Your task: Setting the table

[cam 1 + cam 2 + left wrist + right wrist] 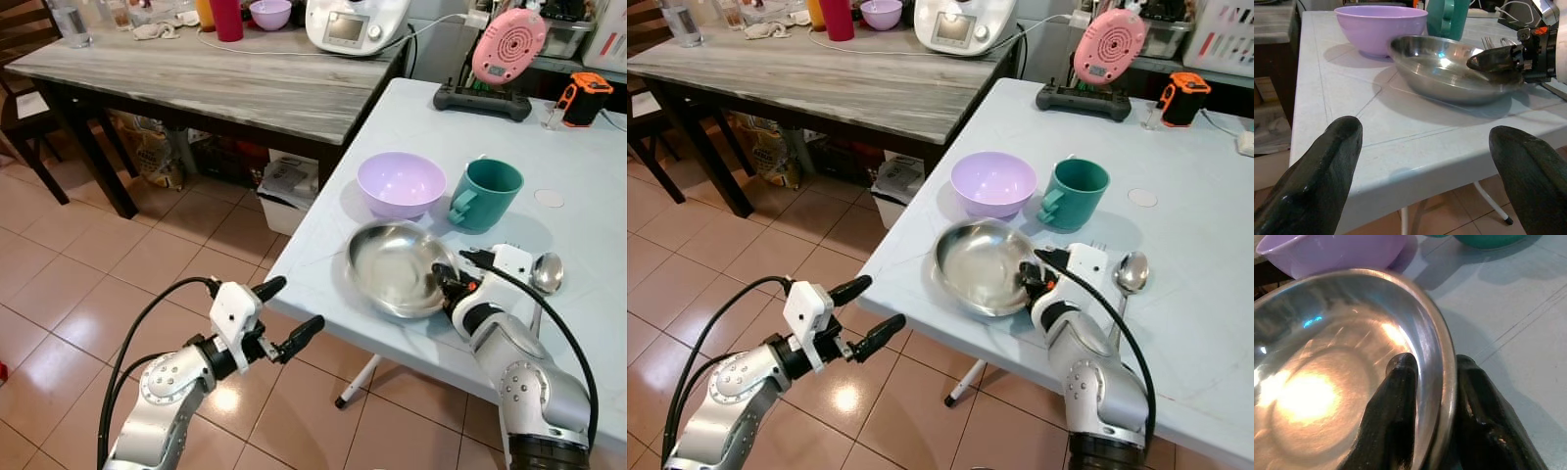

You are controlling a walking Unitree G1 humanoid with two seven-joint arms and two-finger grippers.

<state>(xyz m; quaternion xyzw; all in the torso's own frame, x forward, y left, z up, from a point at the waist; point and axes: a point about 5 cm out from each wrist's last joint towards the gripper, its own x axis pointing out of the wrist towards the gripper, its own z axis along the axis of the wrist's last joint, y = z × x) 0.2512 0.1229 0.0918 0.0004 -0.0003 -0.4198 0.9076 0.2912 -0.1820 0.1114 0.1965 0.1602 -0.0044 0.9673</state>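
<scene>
While right gripper (1432,401) pinches steel plate (397,264) rim at 4 o'clock, it's stiff, light, prob slippery; left gripper (289,315) fingers apart

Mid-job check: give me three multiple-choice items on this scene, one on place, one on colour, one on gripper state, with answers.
1. The spoon lies:
A. inside the purple bowl
B. on the white table, on the robot's right of the steel dish
C. on the floor

2. The mug is:
A. red
B. yellow
C. teal

3. The right gripper is:
A. shut on the steel dish's rim
B. open above the mug
C. holding the spoon

Answers: 1 B, it rests on the table beside the steel dish. 2 C, clearly teal. 3 A, its fingers pinch the rim from both sides.
</scene>
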